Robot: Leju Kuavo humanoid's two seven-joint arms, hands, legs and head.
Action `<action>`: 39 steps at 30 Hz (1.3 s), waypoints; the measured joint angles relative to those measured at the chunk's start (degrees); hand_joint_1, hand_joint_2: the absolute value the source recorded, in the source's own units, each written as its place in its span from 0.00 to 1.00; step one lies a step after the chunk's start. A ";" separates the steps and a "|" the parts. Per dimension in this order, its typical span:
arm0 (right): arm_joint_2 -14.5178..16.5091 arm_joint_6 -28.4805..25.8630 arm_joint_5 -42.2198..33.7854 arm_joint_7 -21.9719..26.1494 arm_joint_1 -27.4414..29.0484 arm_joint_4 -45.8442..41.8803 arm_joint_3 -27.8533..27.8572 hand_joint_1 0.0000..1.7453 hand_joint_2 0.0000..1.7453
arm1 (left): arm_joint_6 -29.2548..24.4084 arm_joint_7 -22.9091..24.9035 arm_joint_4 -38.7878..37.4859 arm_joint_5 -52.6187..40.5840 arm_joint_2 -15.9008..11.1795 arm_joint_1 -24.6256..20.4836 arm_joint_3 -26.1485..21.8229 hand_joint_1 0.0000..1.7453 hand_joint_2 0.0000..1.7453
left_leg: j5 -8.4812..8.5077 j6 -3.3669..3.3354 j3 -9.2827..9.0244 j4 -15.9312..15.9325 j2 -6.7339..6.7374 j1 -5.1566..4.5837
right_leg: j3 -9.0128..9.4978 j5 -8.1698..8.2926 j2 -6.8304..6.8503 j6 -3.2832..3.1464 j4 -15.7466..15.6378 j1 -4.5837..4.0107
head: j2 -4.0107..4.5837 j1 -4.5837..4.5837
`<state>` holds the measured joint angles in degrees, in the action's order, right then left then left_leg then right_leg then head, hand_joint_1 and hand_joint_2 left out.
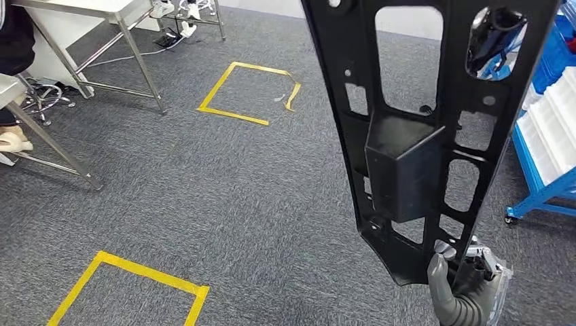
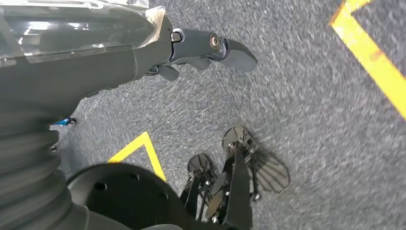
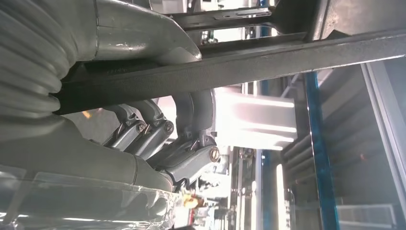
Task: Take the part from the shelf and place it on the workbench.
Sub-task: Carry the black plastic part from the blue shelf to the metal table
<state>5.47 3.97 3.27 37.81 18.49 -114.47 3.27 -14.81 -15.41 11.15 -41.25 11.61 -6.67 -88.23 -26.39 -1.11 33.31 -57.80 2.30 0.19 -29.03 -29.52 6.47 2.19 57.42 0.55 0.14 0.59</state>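
A long black plastic part point(image 1: 407, 170) with many cut-outs and a boxy block in its middle stands upright at the right of the head view. My right hand point(image 1: 462, 288) grips its lower end from below. In the right wrist view my right hand point(image 3: 163, 139) has its fingers point(image 3: 191, 115) curled round a dark bar of the part point(image 3: 268, 62). The blue shelf point(image 1: 536, 183) with white trays stands just right of the part. My left hand point(image 2: 210, 48) hangs over the grey carpet with its fingers apart and nothing in it.
Steel-framed tables point(image 1: 129, 41) stand at the far left and back left. A person's shoe point(image 1: 13, 139) and dark clothing show at the left edge. Two yellow tape squares point(image 1: 248, 92) point(image 1: 136, 285) mark the grey carpet between me and the tables.
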 joint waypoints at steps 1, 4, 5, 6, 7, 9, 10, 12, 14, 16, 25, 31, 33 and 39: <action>0.08 0.14 0.10 0.00 0.04 -0.08 0.05 1.00 1.00 | 0.00 -0.20 0.01 0.02 -0.04 0.06 0.01 0.00 1.00 | 0.21 -0.44 -0.12 0.22 -0.63 0.09 | -0.37 -0.68 -1.17 0.11 0.99 0.12 | 0.01 -0.02; 0.17 0.30 0.24 0.00 0.47 -0.19 0.18 1.00 1.00 | 0.04 -0.53 0.02 0.07 -0.15 0.02 0.02 0.00 1.00 | 0.59 -1.30 -0.08 0.47 -2.60 0.33 | -5.03 -5.21 -5.53 -0.46 10.82 0.33 | 0.01 -0.29; 0.19 0.30 0.24 0.00 0.61 -0.18 0.21 1.00 1.00 | 0.06 -0.55 0.02 0.07 -0.17 0.03 0.03 0.00 1.00 | 0.62 -1.37 0.00 0.46 -3.40 0.32 | -6.93 -6.45 -6.01 -0.51 14.56 0.34 | 0.01 -0.38; 0.19 0.30 0.25 0.00 0.69 -0.17 0.24 1.00 1.00 | 0.08 -0.57 0.02 0.07 -0.18 0.08 0.03 0.00 1.00 | 0.65 -1.39 0.02 0.44 -4.25 0.31 | -8.11 -6.87 -6.19 -0.32 16.73 0.35 | 0.01 -0.39; 0.19 0.30 0.25 0.00 0.71 -0.17 0.24 1.00 1.00 | 0.08 -0.57 0.02 0.07 -0.19 0.15 0.04 0.00 1.00 | 0.67 -1.38 -0.03 0.42 -5.12 0.32 | -8.11 -6.23 -6.29 0.11 16.41 0.40 | 0.01 -0.41; 0.19 0.30 0.25 0.00 0.70 -0.17 0.25 1.00 1.00 | 0.08 -0.57 0.02 0.08 -0.20 0.28 0.04 0.00 1.00 | 0.67 -1.19 -0.18 0.31 -6.84 0.39 | -5.05 -2.80 -7.28 1.22 9.41 0.73 | 0.01 -0.46; 0.20 0.31 0.25 0.00 0.69 -0.17 0.25 1.00 1.00 | 0.08 -0.57 0.02 0.08 -0.20 0.30 0.04 0.00 1.00 | 0.62 -0.93 -0.16 0.13 -7.66 0.30 | -3.27 -1.18 -8.29 1.49 5.29 0.83 | 0.01 -0.49; 0.27 0.33 0.32 0.00 0.64 -0.16 0.25 1.00 1.00 | 0.10 -0.58 0.02 0.10 -0.24 0.34 0.04 0.00 1.00 | 0.61 -0.31 0.13 -0.11 -8.85 0.10 | -1.36 0.45 -9.56 1.21 0.83 0.89 | 0.01 -0.45; 0.38 0.37 0.56 0.00 0.35 -0.14 0.16 1.00 1.00 | 0.16 -0.58 0.02 0.21 -0.32 0.58 0.04 0.00 1.00 | 0.83 0.33 0.48 0.02 -9.68 0.13 | -1.16 0.69 -8.84 0.38 0.57 0.73 | 0.01 -0.39; 0.59 0.41 0.95 0.00 -0.42 -0.04 -0.16 1.00 1.00 | 0.07 -0.43 0.01 0.39 -0.45 0.79 0.04 0.00 1.00 | 0.27 0.85 1.01 -0.83 -8.43 0.23 | -1.04 0.97 -7.79 -0.41 0.45 0.95 | 0.01 -0.28; 1.03 1.32 0.44 -0.13 -5.89 3.19 -2.50 1.00 1.00 | -3.45 0.91 -0.09 1.13 -0.17 0.64 -0.05 0.00 1.00 | -1.76 1.39 3.46 -6.84 0.38 0.27 | -0.78 0.59 -1.33 -1.59 0.39 0.52 | 0.01 0.42; 0.63 1.89 -0.73 -0.13 -8.89 5.53 -3.31 1.00 1.00 | -5.65 0.54 -0.22 0.80 0.67 0.62 -0.04 0.00 1.00 | 0.28 -0.51 0.44 -0.19 0.59 -0.26 | -0.30 -0.50 0.61 0.04 0.76 -0.18 | 0.00 -0.04; 0.40 1.85 -1.33 -0.13 -9.56 6.11 -3.42 1.00 1.00 | -5.63 0.36 -0.34 0.44 0.93 0.70 -0.04 0.00 1.00 | 0.79 -1.20 0.29 0.25 -0.98 0.14 | -2.21 -2.64 -2.97 0.06 4.85 -0.01 | 0.00 -0.24; -0.66 1.73 -2.48 -0.15 -10.85 8.16 -3.24 1.00 1.00 | -5.21 0.26 -0.64 -0.05 1.43 0.65 0.02 0.00 1.00 | 1.00 -1.42 0.39 0.11 -6.39 0.23 | -7.04 -3.65 -6.62 1.08 12.49 0.36 | 0.00 -0.47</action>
<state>4.81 5.70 0.79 37.66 7.64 -106.31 0.03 -20.02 -15.15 10.50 -41.30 13.03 -6.02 -88.21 -25.39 -2.53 33.70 -57.69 -4.09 0.42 -36.07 -33.17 -0.14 3.27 69.91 0.91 0.14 0.11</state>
